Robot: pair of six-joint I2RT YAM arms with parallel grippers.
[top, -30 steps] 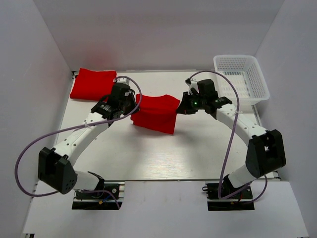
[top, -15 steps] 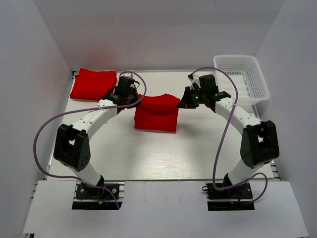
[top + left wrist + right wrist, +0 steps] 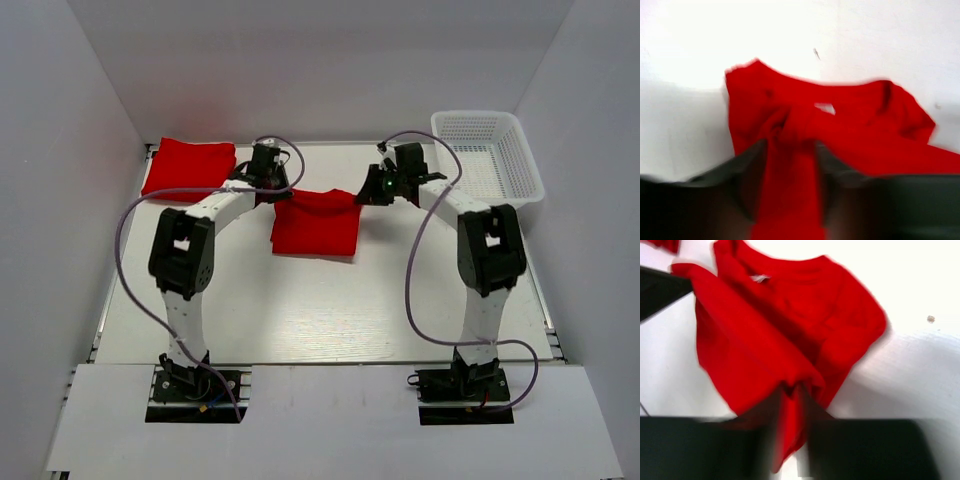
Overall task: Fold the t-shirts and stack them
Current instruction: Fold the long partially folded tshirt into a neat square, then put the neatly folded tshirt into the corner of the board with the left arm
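A red t-shirt [image 3: 315,228] lies folded into a rough rectangle at mid-table. My left gripper [image 3: 277,190] is at its far left corner. In the left wrist view, blurred, its jaws [image 3: 789,150] stand apart with a band of the shirt [image 3: 865,140] lying between them; the white neck tag [image 3: 826,107] shows beyond. My right gripper [image 3: 362,195] is at the far right corner. There its jaws [image 3: 792,392] are opening, with a fold of the shirt [image 3: 790,320] still between them. A second folded red t-shirt [image 3: 188,167] rests at the back left.
A white mesh basket [image 3: 487,155] stands at the back right corner. White walls close in the table on the left, back and right. Both arms stretch far forward, their cables looping over the table's sides.
Both arms have reached farther back, carrying the shirt's edge with them; the shirt now lies flatter and squarer. The left jaws have parted, the right ones slightly.
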